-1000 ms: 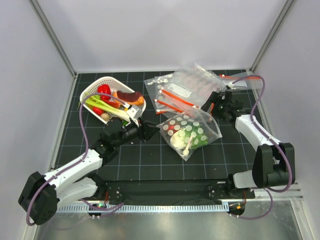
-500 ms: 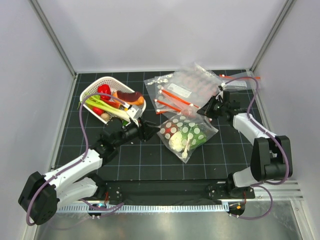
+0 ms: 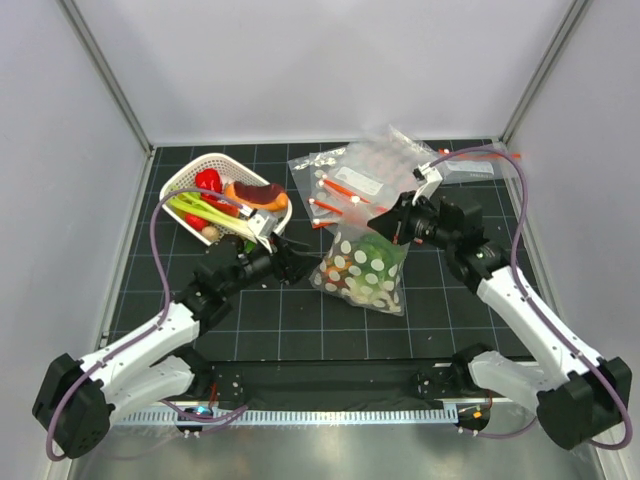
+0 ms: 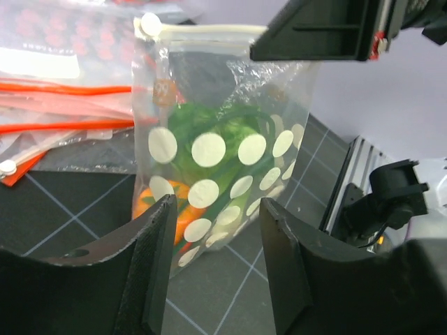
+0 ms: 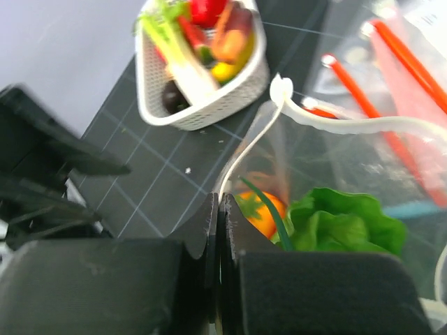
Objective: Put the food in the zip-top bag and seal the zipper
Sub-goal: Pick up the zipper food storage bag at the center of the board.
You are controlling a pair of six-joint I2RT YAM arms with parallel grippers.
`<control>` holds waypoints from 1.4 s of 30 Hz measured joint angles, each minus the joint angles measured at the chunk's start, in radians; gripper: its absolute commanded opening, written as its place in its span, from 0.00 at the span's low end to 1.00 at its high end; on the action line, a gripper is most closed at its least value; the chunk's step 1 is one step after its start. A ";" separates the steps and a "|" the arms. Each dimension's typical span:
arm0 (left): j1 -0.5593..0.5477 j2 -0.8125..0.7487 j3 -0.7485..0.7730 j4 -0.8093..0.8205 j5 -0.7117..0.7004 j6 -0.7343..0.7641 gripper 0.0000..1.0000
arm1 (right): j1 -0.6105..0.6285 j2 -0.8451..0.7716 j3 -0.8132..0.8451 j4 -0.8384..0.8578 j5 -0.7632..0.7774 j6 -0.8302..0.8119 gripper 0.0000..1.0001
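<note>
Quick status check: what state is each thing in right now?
dotted bag: held upright by its top edge.
zipper: looks unsealed, strips parted.
lettuce: inside bag.
orange piece: inside bag, near bottom.
right hand: shut on zipper.
left hand: open, empty.
basket: upright, filled.
plain bags: lying piled.

You are working in a robotics lab cell, not a kitchen or a home. Your table (image 3: 300, 320) is a black mat ruled with a pale grid, shut in on three sides by plain white panels (image 3: 320, 70) set in aluminium posts (image 3: 108, 75). Two white-and-black arms, the left arm (image 3: 150, 340) and the right arm (image 3: 530, 320), are bolted to a ribbed metal rail (image 3: 330, 414) at the near edge, with purple cables (image 3: 152, 238) looped along them. The produce is plastic toy food, some in a white basket (image 5: 209, 105) and some in a dotted zip-top bag (image 3: 365, 265). A heap of plain clear bags (image 3: 365, 170) lies at the back.
</note>
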 measured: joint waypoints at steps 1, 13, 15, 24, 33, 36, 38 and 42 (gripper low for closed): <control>0.000 -0.015 0.000 0.002 0.002 -0.003 0.58 | 0.023 -0.023 0.000 0.002 -0.008 -0.016 0.01; 0.000 -0.002 -0.012 0.047 -0.002 -0.009 0.68 | 0.215 -0.067 -0.003 -0.037 -0.035 -0.190 0.01; 0.000 0.041 -0.015 0.060 0.000 -0.004 0.69 | 0.249 -0.077 -0.008 -0.044 -0.021 -0.214 0.01; 0.012 0.130 -0.016 0.090 0.024 0.026 0.75 | 0.355 -0.182 -0.057 -0.060 0.046 -0.289 0.01; 0.030 0.126 -0.048 0.205 0.065 0.030 0.72 | 0.367 -0.203 -0.073 -0.056 0.051 -0.309 0.01; 0.041 0.162 -0.048 0.252 0.105 0.023 0.72 | 0.373 -0.204 -0.076 -0.055 0.051 -0.312 0.01; 0.058 0.199 -0.048 0.298 0.148 0.000 0.72 | 0.376 -0.205 -0.078 -0.053 0.053 -0.313 0.01; 0.084 0.266 -0.042 0.356 0.207 -0.040 0.72 | 0.383 -0.209 -0.083 -0.052 0.053 -0.316 0.01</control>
